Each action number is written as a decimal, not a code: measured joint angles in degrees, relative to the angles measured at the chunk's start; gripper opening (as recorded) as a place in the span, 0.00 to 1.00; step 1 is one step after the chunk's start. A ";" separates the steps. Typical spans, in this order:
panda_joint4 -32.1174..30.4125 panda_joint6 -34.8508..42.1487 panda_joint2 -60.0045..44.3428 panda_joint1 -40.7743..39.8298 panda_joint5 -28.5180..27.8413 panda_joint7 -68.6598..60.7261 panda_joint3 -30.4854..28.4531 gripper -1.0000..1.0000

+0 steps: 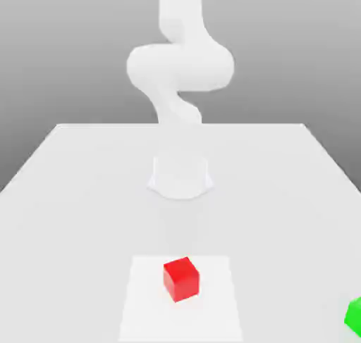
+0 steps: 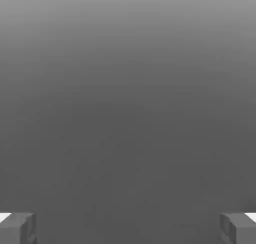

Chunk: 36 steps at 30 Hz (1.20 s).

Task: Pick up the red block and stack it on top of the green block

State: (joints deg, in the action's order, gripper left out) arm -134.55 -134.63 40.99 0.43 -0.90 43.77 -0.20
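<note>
Jaws wide apart, nothing between.

– Operator, what do you count on the table (image 1: 84, 179)?
– You have one red block (image 1: 182, 279) and one green block (image 1: 355, 314), so two cubes in all.
– Any arms?
– You have one white arm (image 1: 180, 67), standing on one round base (image 1: 180, 177).
– And fingers?
– You can count two grey fingertips (image 2: 18, 228) on the single gripper (image 2: 128, 229).
– Anything under the red cube?
– One pale square patch (image 1: 141, 299)
</note>
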 joint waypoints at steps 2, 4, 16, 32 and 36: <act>-2.55 -2.69 -4.68 0.41 -0.81 -1.99 -0.30 0.50; -4.93 -5.20 -9.01 0.82 -1.46 -3.92 -0.71 0.50; -18.81 -19.79 -33.98 2.98 -1.46 -17.81 -3.44 0.50; -21.48 -35.99 -55.65 1.74 2.60 -25.31 -1.40 0.00; -21.96 -33.12 -52.32 2.39 1.10 -24.18 -2.41 0.00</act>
State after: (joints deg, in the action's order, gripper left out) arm -156.50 -167.75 -11.33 2.82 0.20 19.59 -2.60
